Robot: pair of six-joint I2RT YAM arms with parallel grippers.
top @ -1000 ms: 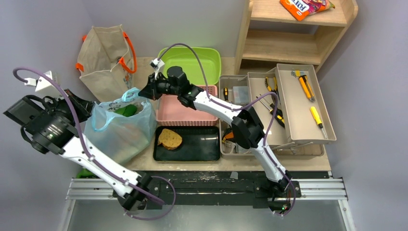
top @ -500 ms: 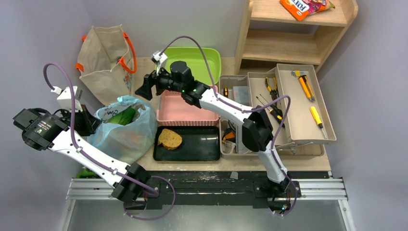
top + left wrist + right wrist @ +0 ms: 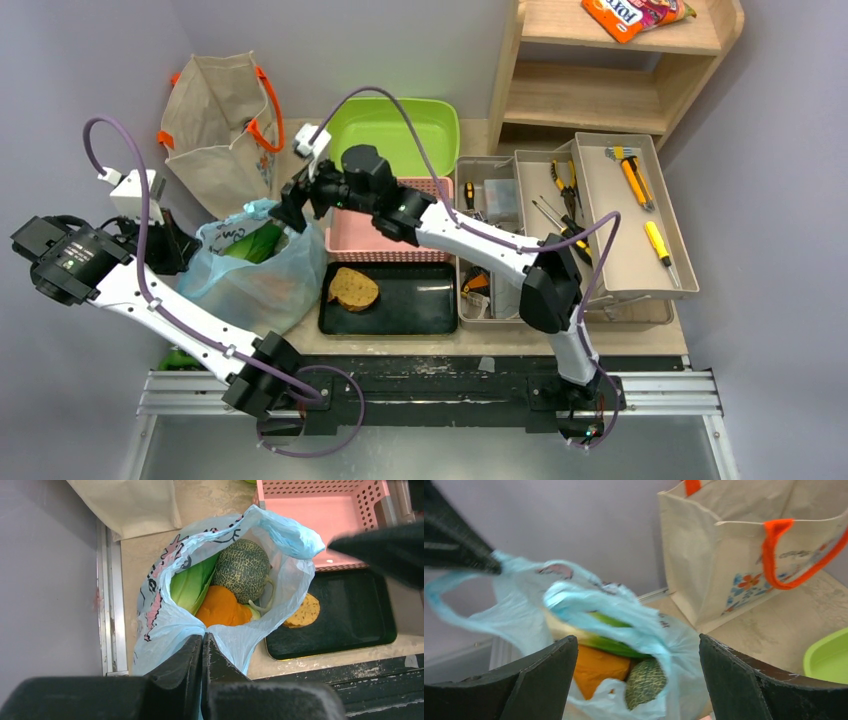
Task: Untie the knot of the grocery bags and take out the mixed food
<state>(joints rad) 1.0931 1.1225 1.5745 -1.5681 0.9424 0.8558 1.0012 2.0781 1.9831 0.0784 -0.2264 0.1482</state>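
Light-blue bag [image 3: 250, 285] more agape than before; left claw [image 3: 203, 640] tight on its rim, right claw [image 3: 636, 640] newly spread.

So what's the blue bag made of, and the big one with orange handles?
Blue bag: probably thin plastic. It's crinkly, a bit shiny, and light shows through it.
Tote: looks like beige canvas cloth. It's matte, has stiff creases and stands up by itself.

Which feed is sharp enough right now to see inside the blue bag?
Left wrist view: crisp, evenly lit, melon and leafy greens clear inside the blue bag. Right wrist view: the bag's plastic is smeared by blur, contents soft. Top view: sharp, no glare, but the bag's mouth is small.
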